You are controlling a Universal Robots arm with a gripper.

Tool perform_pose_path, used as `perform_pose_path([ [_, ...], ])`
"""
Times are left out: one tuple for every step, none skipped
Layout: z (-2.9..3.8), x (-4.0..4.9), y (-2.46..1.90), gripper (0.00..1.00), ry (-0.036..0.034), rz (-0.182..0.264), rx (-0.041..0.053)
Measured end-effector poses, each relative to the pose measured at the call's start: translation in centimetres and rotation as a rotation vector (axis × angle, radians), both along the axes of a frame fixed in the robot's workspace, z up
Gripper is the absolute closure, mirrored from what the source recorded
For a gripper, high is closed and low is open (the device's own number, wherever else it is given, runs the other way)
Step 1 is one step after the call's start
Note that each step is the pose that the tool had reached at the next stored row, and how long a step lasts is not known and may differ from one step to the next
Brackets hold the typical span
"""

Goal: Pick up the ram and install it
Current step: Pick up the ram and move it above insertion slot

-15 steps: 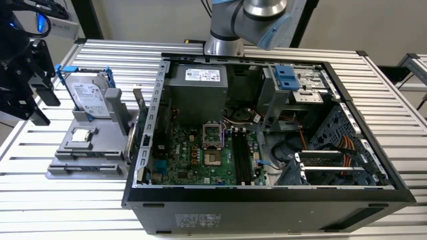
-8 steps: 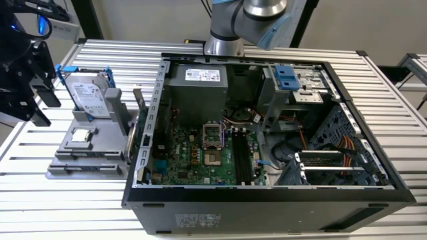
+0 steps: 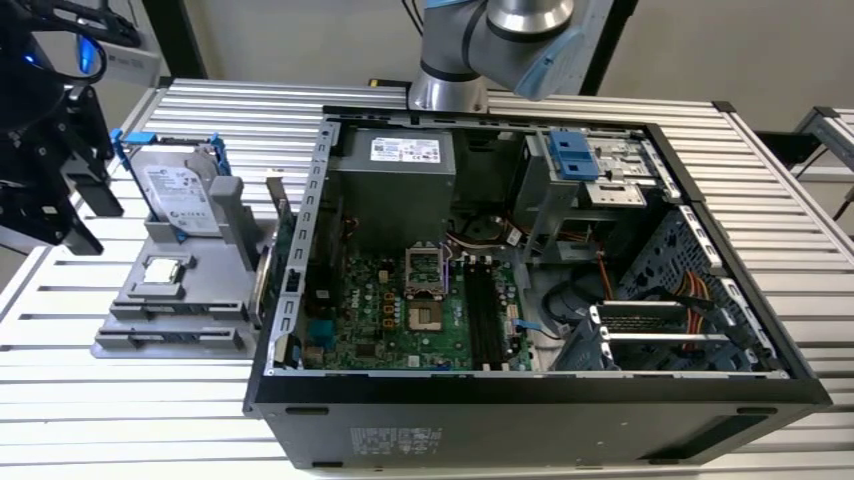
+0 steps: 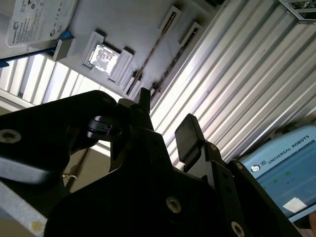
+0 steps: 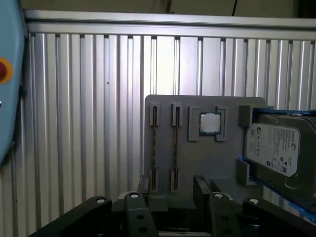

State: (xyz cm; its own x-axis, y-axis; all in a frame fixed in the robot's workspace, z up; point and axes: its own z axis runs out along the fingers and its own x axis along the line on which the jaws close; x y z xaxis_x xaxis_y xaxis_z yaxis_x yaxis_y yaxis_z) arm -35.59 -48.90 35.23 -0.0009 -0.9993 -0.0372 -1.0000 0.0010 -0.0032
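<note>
Black pincer (image 5: 172,183) is seen released, with nothing held, facing the ribbed table (image 5: 89,123). On it a grey holder (image 5: 197,163) is laid, where the hard drive (image 5: 274,148), the ram (image 5: 154,143), set edgewise in slots, and a processor chip (image 5: 210,123) are kept.

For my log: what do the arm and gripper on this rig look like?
The arm is silver-grey tubing with rounded joints and light blue caps. The gripper is matte black, built of angular linkages with visible screw heads, and has two fingers ending in flat rectangular pads.
</note>
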Motion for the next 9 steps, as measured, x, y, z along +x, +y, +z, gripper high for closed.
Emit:
perform_pose_path([
  [-0.03, 0.0, 0.0, 0.0, 0.0001, 0.0, -0.0001],
  [-0.06, 0.0, 0.0, 0.0, 0.0001, 0.0, -0.0002],
  [-0.1, 0.0, 0.0, 0.0, 0.0001, 0.0, -0.0002],
  [-0.13, 0.0, 0.0, 0.0, 0.0001, 0.0, -0.0003],
  [-0.16, 0.0, 0.0, 0.0, 0.0001, 0.0, -0.0003],
  [-0.19, 0.0, 0.0, 0.0, 0.0001, 0.0, -0.0004],
  [-0.23, 0.0, 0.0, 0.0, 0.0, 0.0, -0.0004],
  [-0.26, 0.0, 0.0, 0.0, 0.0001, 0.0, -0.0004],
  [-0.29, 0.0, 0.0, 0.0, 0.0001, 0.0, -0.0005],
])
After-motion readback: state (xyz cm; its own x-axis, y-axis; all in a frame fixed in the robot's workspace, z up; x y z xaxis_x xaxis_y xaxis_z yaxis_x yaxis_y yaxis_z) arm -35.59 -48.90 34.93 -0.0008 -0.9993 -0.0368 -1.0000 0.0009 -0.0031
